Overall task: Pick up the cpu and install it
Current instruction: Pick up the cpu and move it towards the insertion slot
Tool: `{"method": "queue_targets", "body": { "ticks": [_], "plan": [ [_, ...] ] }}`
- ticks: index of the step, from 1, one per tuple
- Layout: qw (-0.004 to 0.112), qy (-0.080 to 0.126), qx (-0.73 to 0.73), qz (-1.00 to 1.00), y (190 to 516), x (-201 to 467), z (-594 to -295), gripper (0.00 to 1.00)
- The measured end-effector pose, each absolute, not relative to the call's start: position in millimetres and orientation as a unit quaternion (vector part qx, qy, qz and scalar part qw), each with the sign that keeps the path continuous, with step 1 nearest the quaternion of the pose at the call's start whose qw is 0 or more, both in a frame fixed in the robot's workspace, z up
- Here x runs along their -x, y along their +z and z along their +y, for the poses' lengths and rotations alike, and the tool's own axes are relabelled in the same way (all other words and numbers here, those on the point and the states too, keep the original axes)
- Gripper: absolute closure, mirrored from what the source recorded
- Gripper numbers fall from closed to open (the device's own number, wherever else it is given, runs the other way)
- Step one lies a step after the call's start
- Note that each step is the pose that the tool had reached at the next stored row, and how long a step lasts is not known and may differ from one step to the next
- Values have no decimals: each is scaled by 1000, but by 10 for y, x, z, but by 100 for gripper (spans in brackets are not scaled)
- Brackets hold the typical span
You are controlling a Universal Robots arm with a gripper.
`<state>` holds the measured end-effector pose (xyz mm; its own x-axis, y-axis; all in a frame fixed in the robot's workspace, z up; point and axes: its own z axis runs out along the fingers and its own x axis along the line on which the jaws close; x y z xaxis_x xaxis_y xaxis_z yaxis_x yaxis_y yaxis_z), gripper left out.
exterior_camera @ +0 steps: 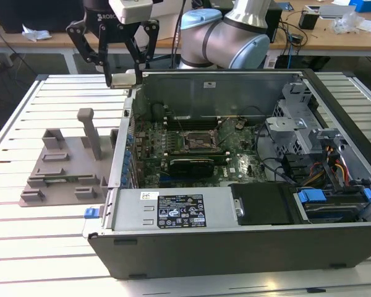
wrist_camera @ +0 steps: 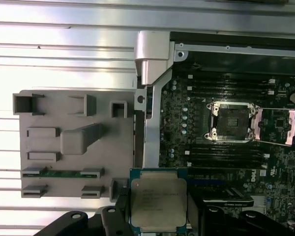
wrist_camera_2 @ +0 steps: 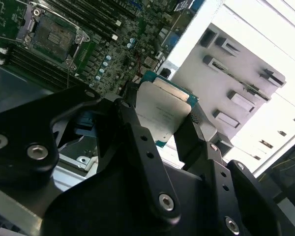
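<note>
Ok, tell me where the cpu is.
In both wrist views the cpu is gripped by the gripper, above the case wall between grey holder and motherboard.

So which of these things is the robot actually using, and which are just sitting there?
Using: gripper, shut on the cpu; the open socket in the case.
Just sitting: grey tray, long black card, coloured wires.
</note>
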<state>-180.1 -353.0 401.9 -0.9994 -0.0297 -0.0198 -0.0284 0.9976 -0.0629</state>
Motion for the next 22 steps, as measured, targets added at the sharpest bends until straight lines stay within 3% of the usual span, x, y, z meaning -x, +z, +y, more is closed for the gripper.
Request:
{"method": "queue_targets", "body": {
  "ticks": [22],
  "plan": [
    [6, -45, 15, 999, 3708, 1491, -3399, 45]
  ]
}}
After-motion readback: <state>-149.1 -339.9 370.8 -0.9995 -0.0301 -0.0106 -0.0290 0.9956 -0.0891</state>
